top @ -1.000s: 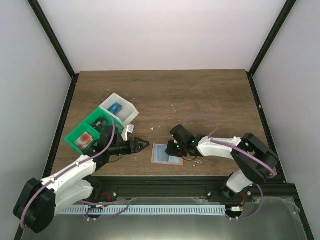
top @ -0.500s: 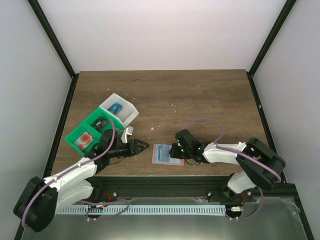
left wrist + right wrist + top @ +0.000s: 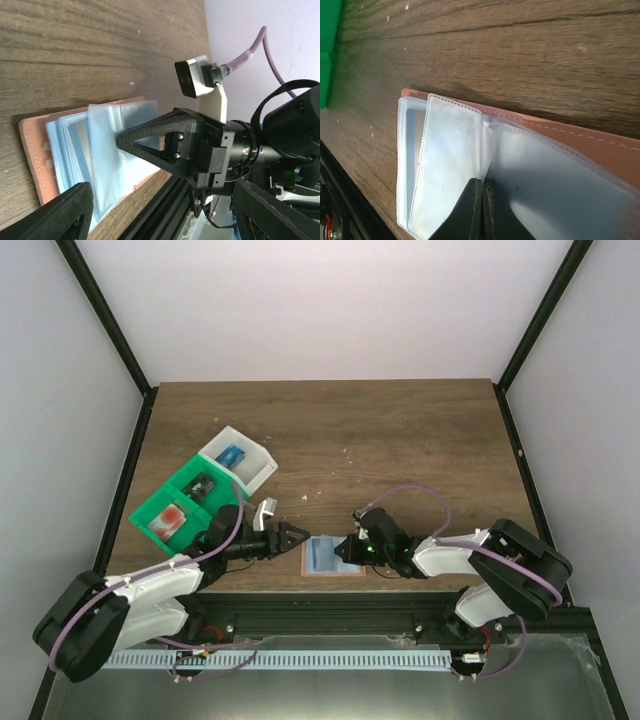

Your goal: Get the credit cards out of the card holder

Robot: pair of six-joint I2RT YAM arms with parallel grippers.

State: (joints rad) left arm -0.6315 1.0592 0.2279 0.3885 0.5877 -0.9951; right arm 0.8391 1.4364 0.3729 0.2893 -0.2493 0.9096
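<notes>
Both left pincer and right pincer crowd card holder edges.

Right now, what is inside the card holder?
Pale blue plastic sleeves fan out from the card holder, the right pincer shut on one. No card shows plainly in them; the lower sleeves are covered.
</notes>
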